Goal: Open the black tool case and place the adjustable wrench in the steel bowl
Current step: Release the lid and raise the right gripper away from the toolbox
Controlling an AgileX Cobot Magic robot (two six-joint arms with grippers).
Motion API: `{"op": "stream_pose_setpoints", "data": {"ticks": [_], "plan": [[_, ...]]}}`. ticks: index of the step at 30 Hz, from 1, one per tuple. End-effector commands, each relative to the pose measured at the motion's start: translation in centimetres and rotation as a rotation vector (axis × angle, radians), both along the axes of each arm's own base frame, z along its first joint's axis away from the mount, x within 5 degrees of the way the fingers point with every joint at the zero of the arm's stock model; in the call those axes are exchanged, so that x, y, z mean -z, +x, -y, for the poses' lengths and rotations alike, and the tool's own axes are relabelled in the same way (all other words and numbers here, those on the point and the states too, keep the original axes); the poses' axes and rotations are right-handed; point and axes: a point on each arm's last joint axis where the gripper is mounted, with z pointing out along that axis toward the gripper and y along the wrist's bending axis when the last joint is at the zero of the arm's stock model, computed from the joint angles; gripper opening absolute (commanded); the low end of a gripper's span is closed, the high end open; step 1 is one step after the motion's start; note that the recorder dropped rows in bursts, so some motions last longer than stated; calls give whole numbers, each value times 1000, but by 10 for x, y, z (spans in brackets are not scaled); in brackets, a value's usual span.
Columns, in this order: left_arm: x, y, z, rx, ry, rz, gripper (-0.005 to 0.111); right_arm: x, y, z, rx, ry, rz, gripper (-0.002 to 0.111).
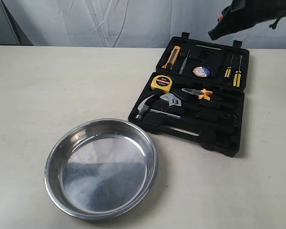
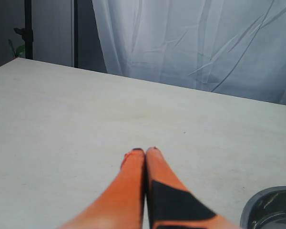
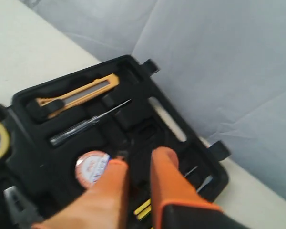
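The black tool case [image 1: 229, 139] lies open, far right on the worktop [image 1: 62, 81]; adjustable wrench [image 1: 170, 99] rests in its near half. Steel bowl [image 1: 52, 157]: near left. Left claw [image 2: 145, 151] clenched; right claw [image 3: 139, 158] closing above the case.

Pale table [image 1: 47, 86] carries open black tool case [image 1: 210, 139], steel bowl [image 1: 102, 169].
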Motion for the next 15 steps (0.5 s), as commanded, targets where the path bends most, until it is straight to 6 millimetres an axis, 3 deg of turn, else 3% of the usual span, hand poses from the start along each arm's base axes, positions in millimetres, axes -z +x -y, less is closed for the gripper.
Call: {"op": "stream_pose_setpoints", "data": {"ticks": [1, 9, 15], "plan": [[-1, 0, 0, 8, 1, 3, 0, 0, -11, -4, -20, 70, -134, -1], [-1, 0, 0, 8, 1, 3, 0, 9, -24, -8, -69, 84, -305, -1], [-1, 0, 0, 8, 1, 3, 0, 33, -24, -2, -23, 10, -438, -1]]}}
